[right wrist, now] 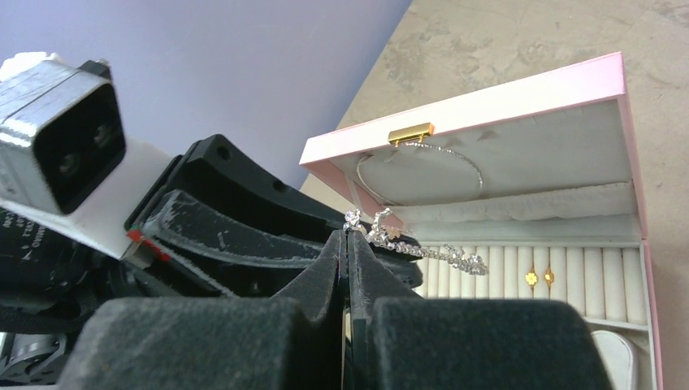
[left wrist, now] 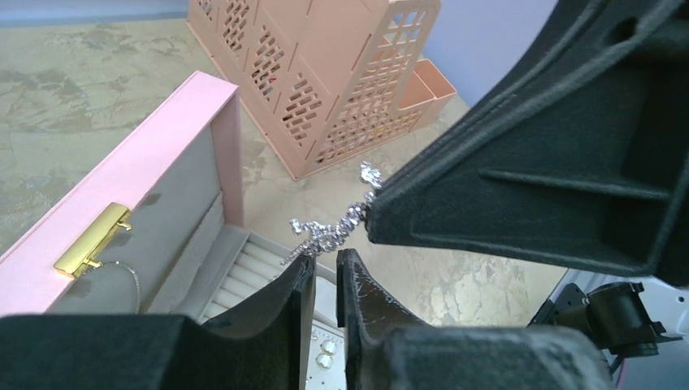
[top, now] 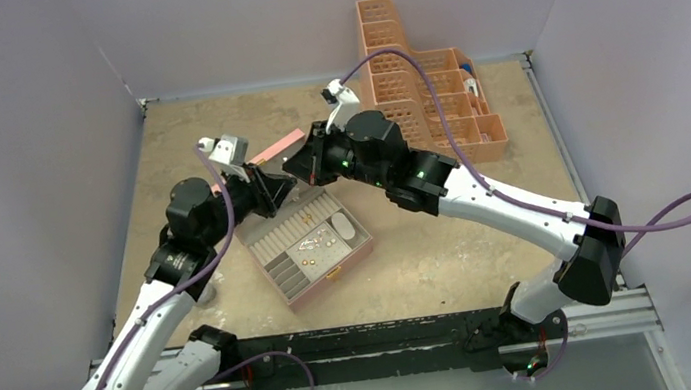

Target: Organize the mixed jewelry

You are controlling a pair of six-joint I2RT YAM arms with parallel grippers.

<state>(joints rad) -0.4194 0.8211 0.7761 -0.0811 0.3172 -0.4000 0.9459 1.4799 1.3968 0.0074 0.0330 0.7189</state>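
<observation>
Gold studs (right wrist: 530,277) sit slotted in the mid-worktop pink jewelry box (right wrist: 487,93). Right gripper (right wrist: 348,240) pinches an unplaced crystal chain (right wrist: 439,254); left gripper (left wrist: 327,262) is barely parted, seemingly empty.

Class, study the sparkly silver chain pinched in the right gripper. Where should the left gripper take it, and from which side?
Take the chain on its free stretch near the loose end, likely from the left side, pinching across the strand. The right gripper is shut on one end, so that end is blocked; the rest trails limp and thin, offering only its width to grip.
</observation>
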